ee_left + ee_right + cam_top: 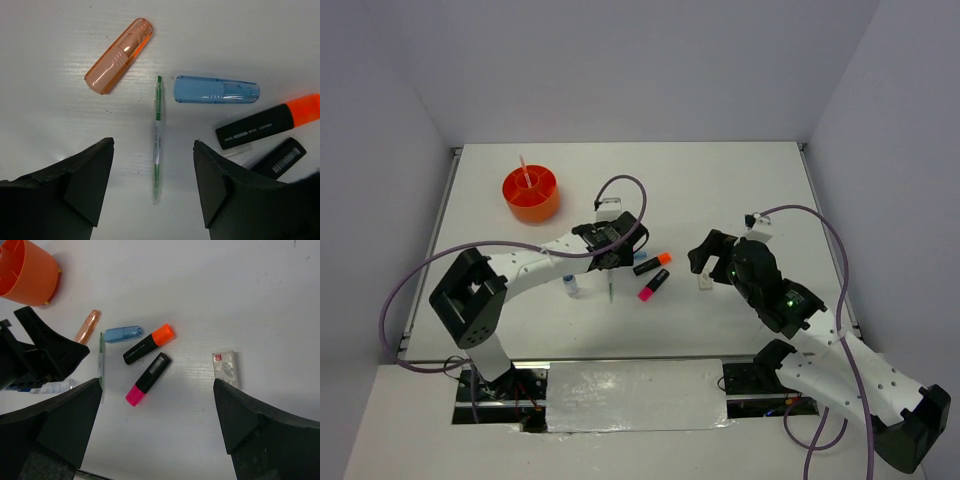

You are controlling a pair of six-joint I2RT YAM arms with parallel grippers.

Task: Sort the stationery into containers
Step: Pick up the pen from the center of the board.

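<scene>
The left jaws stand released, one on each side of the thin green pen (157,130), which lies flat on the desk (720,190) along the gap between them; neither jaw touches it. This looks like the start of a pick-up. The next move would be to close across the pen's narrow barrel, low against the desk since it is so slim, then lift it and carry it to the orange organiser (510,190) at the upper left of the overhead frame.

The right jaws are also spread wide and hold nothing. The beige eraser (227,367) lies on the desk beyond them.

The left wrist view gives the close detail. A salmon piece (118,56) sits at upper left, a light-blue piece (216,90) just right of the pen's tip, and the orange-capped highlighter (267,122) at the right edge. It shows no organiser.

The overhead view adds a thin pen (523,168) standing in the organiser and the blue-capped bottle (570,284) beside the left arm. The overhead and right wrist views show the pink-capped highlighter (148,379) whole.
</scene>
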